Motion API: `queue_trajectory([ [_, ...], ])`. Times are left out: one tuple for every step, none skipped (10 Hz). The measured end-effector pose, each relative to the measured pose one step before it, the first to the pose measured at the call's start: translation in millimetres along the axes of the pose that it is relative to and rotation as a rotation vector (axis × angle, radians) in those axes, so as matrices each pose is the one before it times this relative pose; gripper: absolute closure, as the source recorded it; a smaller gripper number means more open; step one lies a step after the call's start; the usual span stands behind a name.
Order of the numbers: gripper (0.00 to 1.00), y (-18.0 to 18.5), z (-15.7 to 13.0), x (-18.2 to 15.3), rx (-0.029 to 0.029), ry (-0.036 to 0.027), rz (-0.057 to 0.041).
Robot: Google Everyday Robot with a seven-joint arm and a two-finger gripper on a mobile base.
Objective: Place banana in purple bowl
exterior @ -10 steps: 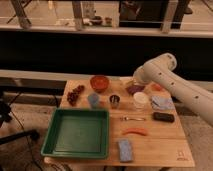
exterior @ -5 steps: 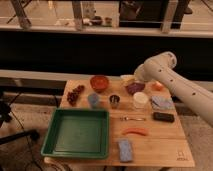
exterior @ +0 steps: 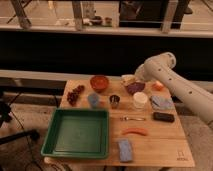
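The dark purple bowl (exterior: 135, 88) sits at the back right of the wooden table (exterior: 165, 145). The pale cream banana (exterior: 127, 78) shows just behind the bowl's left rim, at the tip of my arm. My gripper (exterior: 133, 79) reaches in from the right, well above the far edge of the bowl and right at the banana. The big white arm link (exterior: 160, 66) hides much of the gripper, and I cannot tell whether the banana rests on the table or is off it.
An orange-red bowl (exterior: 99, 82), grapes (exterior: 76, 94), a metal cup (exterior: 114, 101) and a white cup (exterior: 140, 100) stand nearby. A green tray (exterior: 77, 132) fills the front left. An orange-red sausage (exterior: 135, 131), a black block (exterior: 163, 117), a blue cloth (exterior: 161, 102) and a blue sponge (exterior: 125, 149) lie at the right.
The arm has shifted slightly, and the banana at its tip has moved a little to the right, toward the purple bowl. Nothing else on the table has moved.
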Motion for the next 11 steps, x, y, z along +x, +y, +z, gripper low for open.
queue_trajectory([
  [1.00,-0.92,3.17,0.65,-0.00089,-0.00043,0.00061],
  [1.00,-1.44,4.28,-0.93,-0.00126,-0.00275,-0.00181],
  [1.00,-1.12,4.81,-0.62,-0.00155,-0.00202,-0.00211],
  [1.00,-0.50,3.97,0.12,-0.00154,-0.00095,0.00047],
  [1.00,-0.34,4.53,0.34,-0.00136,-0.00078,0.00059],
  [1.00,-0.99,4.64,1.31,0.00086,0.00072,-0.00041],
  [1.00,-1.52,3.73,1.61,0.00165,0.00079,-0.00015],
  [1.00,-1.71,1.87,1.08,0.00223,0.00022,0.00028],
  [1.00,-1.86,3.93,2.93,0.00236,0.00150,0.00197],
  [1.00,-0.73,2.18,1.99,0.00081,0.00129,0.00224],
  [1.00,-0.40,2.53,3.00,0.00013,0.00302,0.00401],
])
